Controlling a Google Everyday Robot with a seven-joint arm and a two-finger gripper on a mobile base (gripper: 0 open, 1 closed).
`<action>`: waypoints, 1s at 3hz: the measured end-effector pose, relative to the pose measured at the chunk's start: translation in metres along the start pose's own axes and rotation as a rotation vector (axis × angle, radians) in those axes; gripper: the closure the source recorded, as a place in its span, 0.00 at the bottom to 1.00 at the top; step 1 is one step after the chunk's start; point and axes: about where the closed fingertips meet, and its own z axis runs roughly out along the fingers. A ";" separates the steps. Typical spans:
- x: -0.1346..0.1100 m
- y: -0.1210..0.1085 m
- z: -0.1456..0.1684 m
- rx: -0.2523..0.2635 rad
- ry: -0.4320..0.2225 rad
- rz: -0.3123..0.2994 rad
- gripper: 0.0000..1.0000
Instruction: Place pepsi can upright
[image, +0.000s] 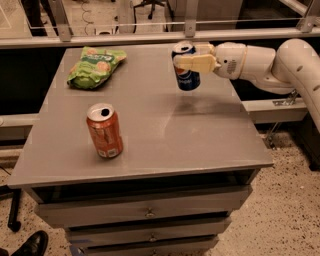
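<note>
Pepsi can (188, 80) is hanging in the gripper (188, 56), well beyond the orange can (105, 131) and off to its right, over the far part of the grey table (165, 150). It is standing close to upright, silver top uppermost and leaning only slightly, with its round logo facing the camera. Its base is floating just above the tabletop; a faint dark patch is lying on the surface just below it. The gripper's cream fingers (197, 62) are wrapping the upper half of the Pepsi can, one crossing its front and the other reaching behind the rim, so the jaws are spread just to the can's width and clamping it. The white arm (260, 62) is reaching in from the right, farther from the orange can than the Pepsi can is. The orange can is standing upright by itself, its opened top showing. A green snack bag (96, 66) is lying flat beyond the orange can and slightly to its left, well apart from it. Below the orange can, drawers (150, 212) are showing under the tabletop, and a dark shoe (34, 243) is resting on the floor down to its left.
</note>
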 end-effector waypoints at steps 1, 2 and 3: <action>0.018 -0.005 -0.005 0.010 -0.084 0.074 1.00; 0.028 -0.012 -0.009 0.022 -0.140 0.115 1.00; 0.042 -0.018 -0.015 0.036 -0.169 0.157 1.00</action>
